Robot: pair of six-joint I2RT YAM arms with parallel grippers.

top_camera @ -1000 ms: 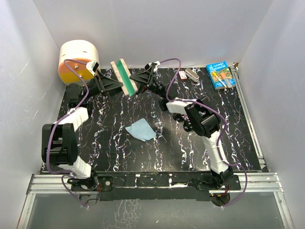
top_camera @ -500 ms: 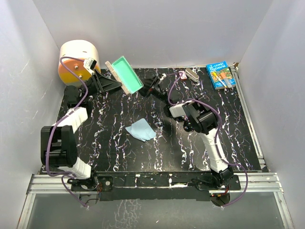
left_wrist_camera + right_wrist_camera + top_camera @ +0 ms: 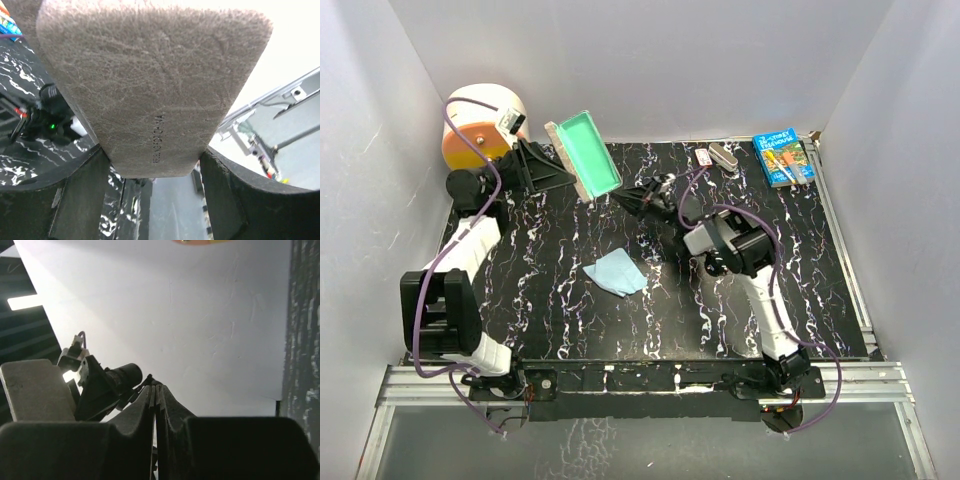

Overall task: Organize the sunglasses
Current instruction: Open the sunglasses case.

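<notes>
Since half a second ago the right gripper (image 3: 625,198) has drawn back from the case toward the middle of the black, white-veined surface (image 3: 550,310). The left gripper (image 3: 552,172) has meanwhile tipped the grey-brown rectangular felt case (image 3: 588,152) a little further open-side-up.

The left jaws clamp the case's outer shell, which fills the left wrist view. Its teal lining faces up and to the right. Its long axis runs from the back wall toward the near side, leaning right.

The right jaws are pressed together, with only a hairline slit between them.

The small glossy black sunglasses cannot be picked out in any view, so I cannot tell where they lie or which way they point.

The case hangs just beside the white cylinder with an orange face (image 3: 480,125) in the far-left corner.

A light-blue cloth (image 3: 616,272) lies mid-surface, apart from both grippers, with bare surface from it to the near edge. A blue book (image 3: 783,158) sits at the far-right edge.
</notes>
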